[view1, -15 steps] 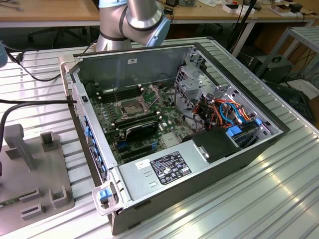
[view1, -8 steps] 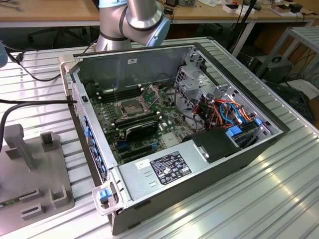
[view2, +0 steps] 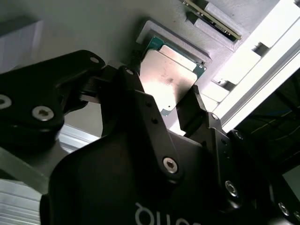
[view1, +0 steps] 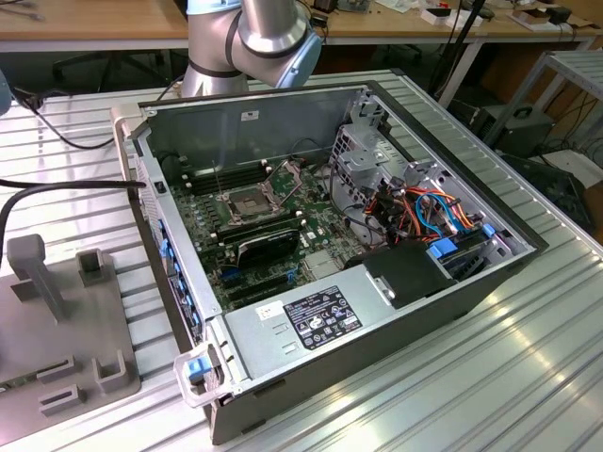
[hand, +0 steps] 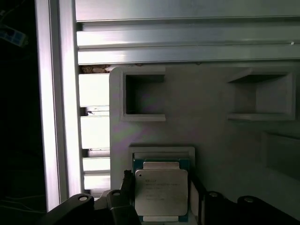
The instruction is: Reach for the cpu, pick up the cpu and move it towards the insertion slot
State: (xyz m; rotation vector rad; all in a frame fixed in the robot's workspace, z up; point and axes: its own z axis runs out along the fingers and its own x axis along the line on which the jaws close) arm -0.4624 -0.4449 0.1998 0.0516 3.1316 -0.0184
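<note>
Your end effector (view2: 163, 91) hangs straight over the cpu (hand: 161, 194), straddling it in its grey holder (hand: 161, 151); you cannot tell whether it is clenched.

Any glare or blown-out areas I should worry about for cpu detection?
Second wrist view: strong glare washes out the cpu lid. First wrist view: the cpu is evenly lit, but the aluminium rail is blown out. Exterior view: the insertion slot is evenly lit, with no glare.
</note>
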